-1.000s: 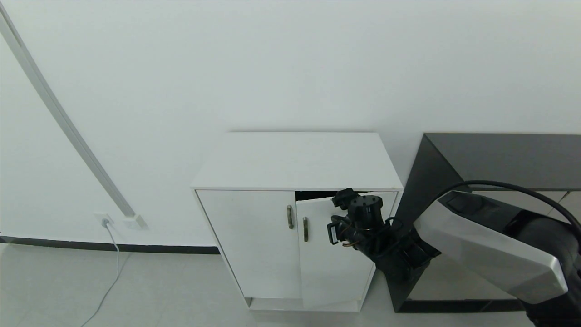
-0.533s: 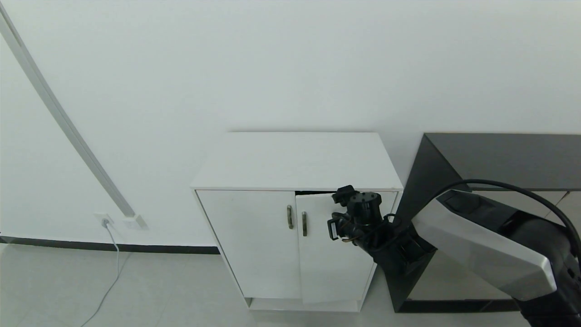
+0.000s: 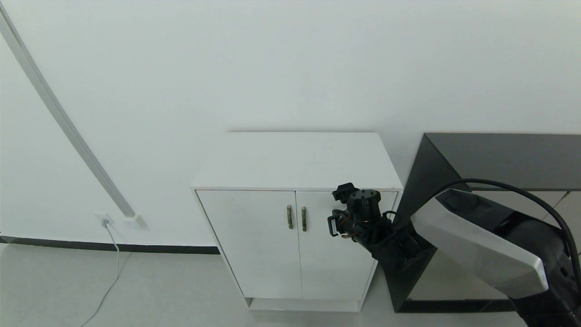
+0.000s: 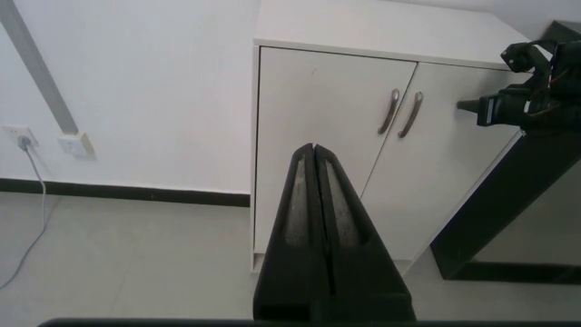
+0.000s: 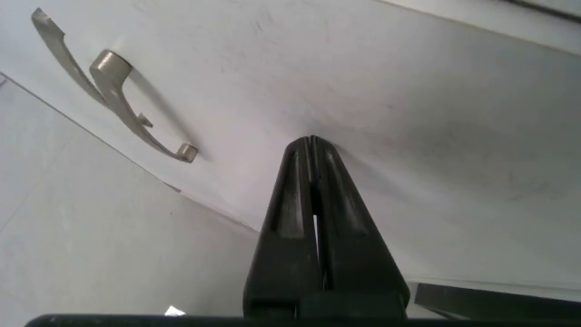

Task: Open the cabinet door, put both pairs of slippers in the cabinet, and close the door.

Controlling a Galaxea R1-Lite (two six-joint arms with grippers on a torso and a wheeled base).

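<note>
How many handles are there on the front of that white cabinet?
2. The left handle and the right handle stand upright side by side, flanking the cabinet's middle seam, near its top. None seems hidden.

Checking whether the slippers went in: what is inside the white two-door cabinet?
The white two-door cabinet has both doors shut, so its interior is covered; whether slippers lie within cannot be told.

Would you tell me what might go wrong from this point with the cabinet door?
The shut right hand appears to rest its tips against the right door; pushing harder may scuff it or shove the cabinet. Pulling back sideways, it might catch the door handle and pull it open.
</note>
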